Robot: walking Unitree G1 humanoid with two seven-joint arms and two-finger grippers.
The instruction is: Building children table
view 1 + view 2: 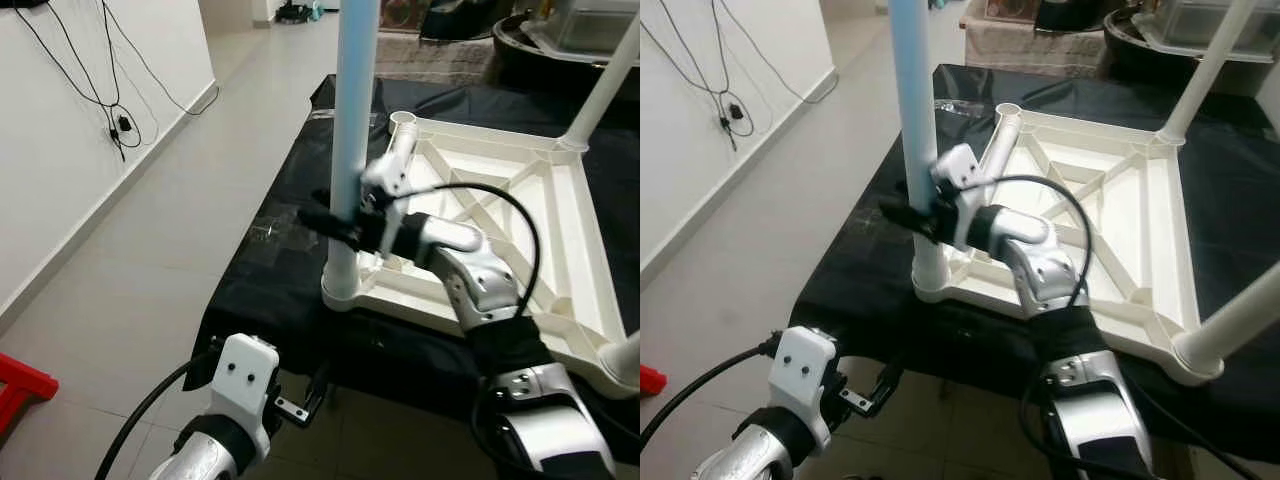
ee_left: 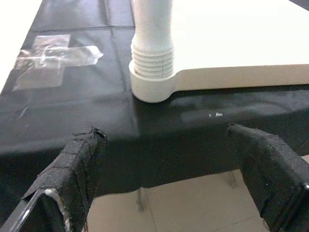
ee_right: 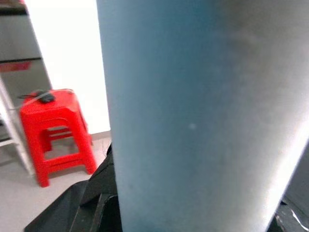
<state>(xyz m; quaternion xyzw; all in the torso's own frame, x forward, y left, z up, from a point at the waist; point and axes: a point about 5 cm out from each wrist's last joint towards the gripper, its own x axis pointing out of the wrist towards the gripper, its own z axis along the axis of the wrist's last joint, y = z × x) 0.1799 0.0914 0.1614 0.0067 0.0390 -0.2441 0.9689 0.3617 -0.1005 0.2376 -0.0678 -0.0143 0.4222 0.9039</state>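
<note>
A white children's table top point(image 1: 560, 235) lies upside down on a black-covered bench point(image 1: 270, 290). At its near left corner a light blue leg point(image 1: 352, 100) stands upright in its socket point(image 2: 150, 87). My right gripper point(image 1: 335, 225) is shut around this leg about a third of the way up; in the right wrist view the leg point(image 3: 193, 111) is very close. A white leg point(image 1: 605, 85) rises at the far right corner and another point(image 1: 625, 355) at the near right. My left gripper point(image 2: 178, 179) hangs open at the bench's front edge, its fingers point(image 2: 79, 164) wide apart, facing the leg's base.
A white tube with an open end point(image 1: 403, 122) sits at the top's far left corner. Clear tape point(image 2: 58, 58) is stuck on the black cloth. A red stool point(image 1: 20, 385) stands on the floor at left. Cables point(image 1: 120, 125) hang on the left wall. Clutter fills the back.
</note>
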